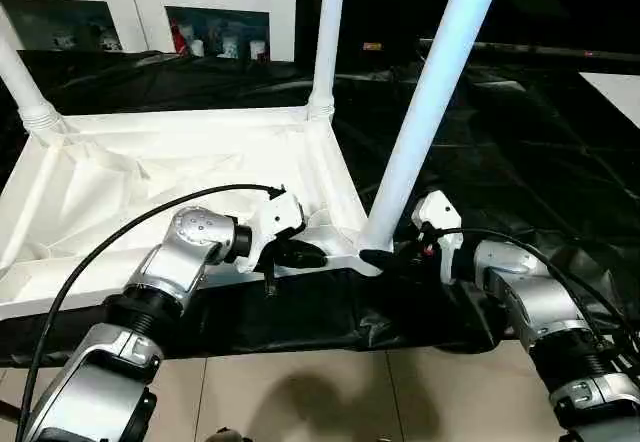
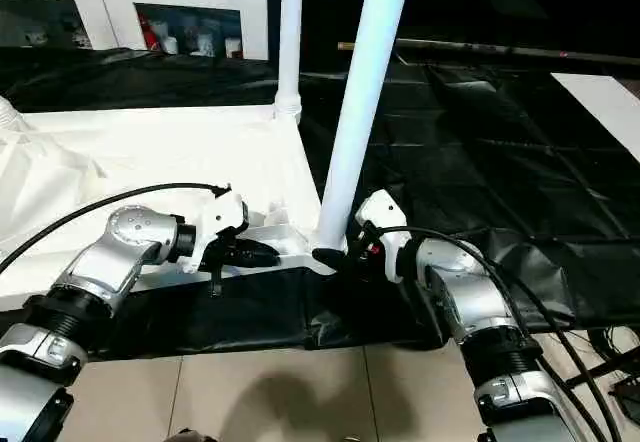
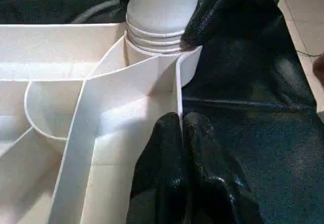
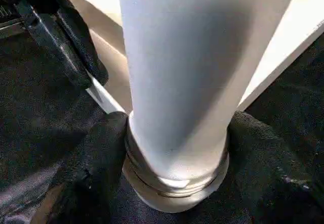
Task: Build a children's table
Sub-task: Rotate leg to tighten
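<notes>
The white tabletop (image 1: 150, 162) lies upside down on a black sheet, its ribbed underside facing up. A long white leg (image 1: 430, 92) stands in the near right corner socket, leaning slightly. My right gripper (image 1: 388, 254) holds its ringed base, one finger (image 4: 101, 168) pressed on each side. My left gripper (image 1: 300, 255) is shut on the tabletop's near rim (image 3: 178, 92), just beside that corner. Another leg (image 1: 327, 42) stands upright in the far right socket, and a third (image 1: 25, 87) rises from the far left corner.
The black sheet (image 1: 520, 162) covers the low platform and hangs over its near edge above a tiled floor (image 1: 330, 392). A white cabinet with glass doors (image 1: 150, 2) stands behind. Black cables (image 1: 100, 252) loop over both forearms.
</notes>
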You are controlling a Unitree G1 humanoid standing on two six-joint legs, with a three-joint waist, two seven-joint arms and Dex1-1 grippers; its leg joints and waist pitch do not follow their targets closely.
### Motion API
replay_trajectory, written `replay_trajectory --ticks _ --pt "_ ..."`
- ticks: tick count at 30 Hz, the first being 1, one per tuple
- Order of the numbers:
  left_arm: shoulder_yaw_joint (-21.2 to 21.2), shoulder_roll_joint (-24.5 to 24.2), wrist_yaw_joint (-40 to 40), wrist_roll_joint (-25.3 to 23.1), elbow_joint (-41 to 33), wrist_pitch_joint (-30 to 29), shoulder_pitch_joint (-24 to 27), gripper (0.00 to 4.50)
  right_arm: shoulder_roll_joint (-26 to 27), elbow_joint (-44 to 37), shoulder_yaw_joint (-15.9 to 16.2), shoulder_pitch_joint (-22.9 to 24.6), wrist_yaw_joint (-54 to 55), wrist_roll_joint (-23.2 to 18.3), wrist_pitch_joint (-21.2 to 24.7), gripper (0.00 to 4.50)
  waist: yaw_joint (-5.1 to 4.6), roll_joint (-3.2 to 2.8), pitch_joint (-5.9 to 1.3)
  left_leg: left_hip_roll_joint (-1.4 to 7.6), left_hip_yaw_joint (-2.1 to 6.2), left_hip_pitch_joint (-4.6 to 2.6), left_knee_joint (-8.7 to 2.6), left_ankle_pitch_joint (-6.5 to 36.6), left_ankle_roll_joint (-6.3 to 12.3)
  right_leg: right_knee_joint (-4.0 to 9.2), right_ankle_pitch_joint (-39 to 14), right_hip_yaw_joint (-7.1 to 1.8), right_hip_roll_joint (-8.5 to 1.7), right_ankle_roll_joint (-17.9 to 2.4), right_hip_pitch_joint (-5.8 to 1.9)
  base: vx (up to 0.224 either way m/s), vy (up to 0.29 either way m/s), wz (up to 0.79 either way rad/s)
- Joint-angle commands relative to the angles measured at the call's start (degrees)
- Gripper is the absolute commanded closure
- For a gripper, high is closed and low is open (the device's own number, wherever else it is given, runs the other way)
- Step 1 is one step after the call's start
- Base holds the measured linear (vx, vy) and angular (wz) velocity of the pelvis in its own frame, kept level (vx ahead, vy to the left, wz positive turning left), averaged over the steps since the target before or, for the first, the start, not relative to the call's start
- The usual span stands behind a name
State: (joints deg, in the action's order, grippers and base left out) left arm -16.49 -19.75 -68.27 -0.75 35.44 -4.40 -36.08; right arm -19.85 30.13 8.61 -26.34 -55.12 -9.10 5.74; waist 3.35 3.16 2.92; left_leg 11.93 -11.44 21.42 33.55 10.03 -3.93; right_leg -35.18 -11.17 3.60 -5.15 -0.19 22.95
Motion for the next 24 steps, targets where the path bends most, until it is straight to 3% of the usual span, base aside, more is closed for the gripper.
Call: replay_trajectory --ticks 1,2,6,7,9,10,12,13,15,16,19,21,24 --pt "-1.95 1.03 0.49 -0.87 0.03 -1.24 1.36 4.5 0.98 0.72 -1.31 0.83 1.98 -0.85 0.99 1.82 0.09 0.19 -3.72 1.74 0.51 -0.97 -3.45 8.04 3.8 3.26 -3.74 -2.54 -3.03 -14.63 -2.71 0.0 0.0 0.0" --pt "-1.57 1.98 2.76 -1.25 0.73 -1.62 0.93 4.5 1.83 1.93 -2.12 0.57 4.62 -0.59 1.03 1.82 0.07 0.48 -3.67 1.74 0.51 -0.93 -3.51 8.56 3.5 3.41 -4.66 -2.53 -3.04 -14.42 -2.67 0.0 0.0 0.0" --pt "-0.85 6.63 12.84 -3.6 4.92 -3.44 -1.86 4.5 6.31 7.4 -5.68 -1.0 18.13 0.66 0.65 1.83 -0.22 0.19 -3.24 1.75 0.65 -1.3 -3.96 13.91 0.68 4.39 -13.59 -2.54 -3.08 -12.38 -2.06 0.0 0.0 0.0" --pt "-0.75 7.97 15.26 -4.09 6.08 -3.83 -2.66 4.5 7.52 8.45 -6.5 -1.49 21.62 0.85 0.86 1.83 -0.32 -0.02 -3.22 1.66 0.93 -1.54 -4.17 16.26 -1.18 4.94 -18.09 -2.5 -3.21 -10.71 -1.91 0.0 0.0 0.0" --pt "-0.48 11.07 19.79 -4.63 8.52 -4.99 -4.41 4.5 10.24 10.93 -8.98 -3.3 29.49 0.23 2.4 1.83 -0.59 -0.11 -3.32 1.52 1.0 -1.45 -4.26 16.81 -1.93 5.08 -18.76 -2.51 -3.11 -9.85 -1.89 0.0 0.0 0.0" --pt "-0.48 11.07 19.79 -4.63 8.52 -4.99 -4.41 4.5 10.24 10.93 -8.98 -3.3 29.49 0.23 2.4 1.83 -0.64 0.12 -3.47 1.54 1.2 -1.41 -4.32 17.15 -2.21 5.1 -18.79 -2.37 -3.09 -9.54 -2.03 0.0 0.0 0.0" --pt "-0.52 12.68 21.98 -4.99 9.7 -5.57 -5.31 4.5 11.7 12.49 -10.29 -4.6 33.85 -0.03 2.79 1.83 -0.58 0.23 -3.51 1.5 1.12 -1.22 -4.25 16.6 -1.51 5.18 -17.37 -2.39 -3.11 -9.38 -2.13 0.0 0.0 0.0" --pt "-0.72 14.19 24.1 -5.51 10.81 -5.93 -6.16 4.5 13.17 14.1 -11.31 -6.05 38.03 0.05 2.7 1.83 -0.83 -0.38 -3.54 1.49 1.04 -1.31 -4.25 16.68 -1.52 5.09 -15.98 -2.49 -2.98 -9.77 -1.9 0.0 0.0 0.0" --pt "-1.31 15.64 25.89 -6.34 11.98 -6.33 -7.05 4.5 14.64 15.82 -11.08 -7.68 41.96 1.35 2.42 1.83 -0.96 -0.03 -3.68 1.33 1.05 -1.29 -4.16 17.0 -1.62 5.18 -16.54 -2.34 -2.93 -9.71 -2.02 0.0 0.0 0.0" --pt "-1.55 16.45 26.93 -6.98 12.98 -6.3 -7.67 4.5 15.4 16.97 -10.3 -8.65 44.06 3.0 1.68 1.83 -1.09 -0.17 -3.55 1.31 1.03 -1.24 -4.18 17.14 -1.61 5.31 -16.99 -2.37 -2.95 -9.68 -1.78 0.0 0.0 0.0" --pt "-1.61 16.88 27.21 -7.54 14.13 -6.32 -8.34 4.5 16.21 17.82 -9.11 -9.37 43.71 4.37 -0.02 1.83 -1.16 -0.06 -3.65 1.3 1.08 -1.18 -4.17 16.99 -1.23 5.29 -16.36 -2.31 -2.97 -9.43 -1.93 0.0 0.0 0.0" --pt "-1.68 15.83 26.64 -8.01 14.51 -5.97 -8.54 4.5 16.1 16.59 -8.46 -9.13 40.17 4.11 -1.77 1.27 -1.18 -0.07 -3.67 1.39 1.06 -1.07 -4.19 16.62 -0.78 5.13 -14.54 -2.31 -2.85 -9.66 -2.0 0.0 0.0 0.0" --pt "-1.78 14.47 25.41 -8.07 14.43 -6.01 -8.54 4.5 15.19 15.72 -8.43 -9.51 36.78 3.05 -1.97 1.1 -1.18 -0.13 -3.77 1.4 0.95 -0.92 -4.07 14.7 0.31 4.74 -10.7 -2.29 -2.81 -10.91 -2.28 0.0 0.0 0.0"
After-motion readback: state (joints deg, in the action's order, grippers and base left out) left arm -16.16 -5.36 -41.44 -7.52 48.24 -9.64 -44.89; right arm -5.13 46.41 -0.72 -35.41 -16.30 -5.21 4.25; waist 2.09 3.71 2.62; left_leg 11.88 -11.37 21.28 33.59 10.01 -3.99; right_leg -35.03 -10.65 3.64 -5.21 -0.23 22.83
